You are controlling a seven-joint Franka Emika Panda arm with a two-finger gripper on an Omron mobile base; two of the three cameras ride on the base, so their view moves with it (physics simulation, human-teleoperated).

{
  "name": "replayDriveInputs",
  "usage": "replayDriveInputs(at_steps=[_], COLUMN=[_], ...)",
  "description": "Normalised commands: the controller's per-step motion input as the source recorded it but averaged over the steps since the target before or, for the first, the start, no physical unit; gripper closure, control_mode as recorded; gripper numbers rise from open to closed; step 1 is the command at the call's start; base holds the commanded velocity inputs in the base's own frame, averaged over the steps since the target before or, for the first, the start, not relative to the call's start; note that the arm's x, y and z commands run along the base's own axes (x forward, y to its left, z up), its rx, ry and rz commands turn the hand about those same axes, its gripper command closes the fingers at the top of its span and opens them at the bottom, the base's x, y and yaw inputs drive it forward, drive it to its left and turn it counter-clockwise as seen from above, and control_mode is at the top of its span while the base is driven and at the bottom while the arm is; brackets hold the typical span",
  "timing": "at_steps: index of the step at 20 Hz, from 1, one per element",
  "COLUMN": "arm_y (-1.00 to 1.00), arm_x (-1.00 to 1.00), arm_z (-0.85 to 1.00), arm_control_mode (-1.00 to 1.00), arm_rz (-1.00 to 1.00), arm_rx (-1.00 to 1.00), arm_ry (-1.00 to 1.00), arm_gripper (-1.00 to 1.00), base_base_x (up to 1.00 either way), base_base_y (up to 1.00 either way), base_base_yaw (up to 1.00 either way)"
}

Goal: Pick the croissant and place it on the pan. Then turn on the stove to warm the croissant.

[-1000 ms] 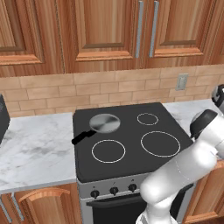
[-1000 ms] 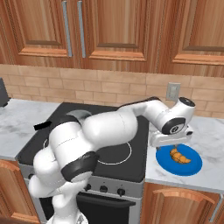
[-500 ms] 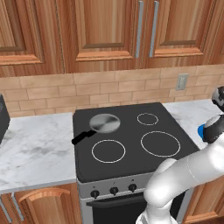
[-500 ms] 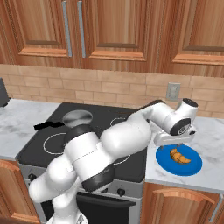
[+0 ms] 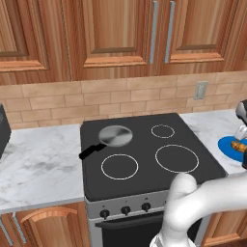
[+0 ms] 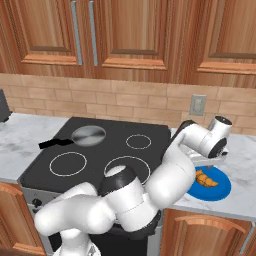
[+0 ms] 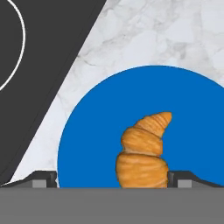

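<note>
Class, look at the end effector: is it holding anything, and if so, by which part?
Nothing is held. The end effector is open above the croissant, which lies on the blue plate.

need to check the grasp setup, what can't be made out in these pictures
- Golden-orange curved croissant on the flat round blue plate: its near end is cut off at the hand view's bottom.
- Same croissant in the left base view: mostly cut by the right edge.
- Black stove knobs: too small to read their settings.
</note>
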Motion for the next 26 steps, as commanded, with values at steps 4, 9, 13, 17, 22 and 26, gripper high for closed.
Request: replayDriveInputs(at_steps=[4, 9, 13, 17, 22, 26], arm_y=[-0.08, -0.14, -0.18, -0.09, 0.0, 0.0], arm_x=[0.12, 0.04, 0.04, 0.07, 0.02, 0.0], arm_z=[-0.36, -0.41, -0.39, -0.41, -0.55, -0.39], arm_control_mode=[-1.0, -1.0, -1.0, -1.0, -1.0, -1.0], arm_rz=[0.0, 0.0, 0.0, 0.01, 0.03, 0.02], arm_rx=[0.0, 0.0, 0.0, 0.0, 0.0, 0.0], arm_ry=[0.0, 0.0, 0.0, 0.0, 0.0, -0.01], arm_gripper=[-1.0, -1.0, -1.0, -1.0, 1.0, 1.0], base_base_x=[0.0, 0.0, 0.0, 0.0, 0.0, 0.0], base_base_y=[0.0, 0.0, 0.0, 0.0, 0.0, 0.0], base_base_yaw=[0.0, 0.0, 0.0, 0.0, 0.0, 0.0])
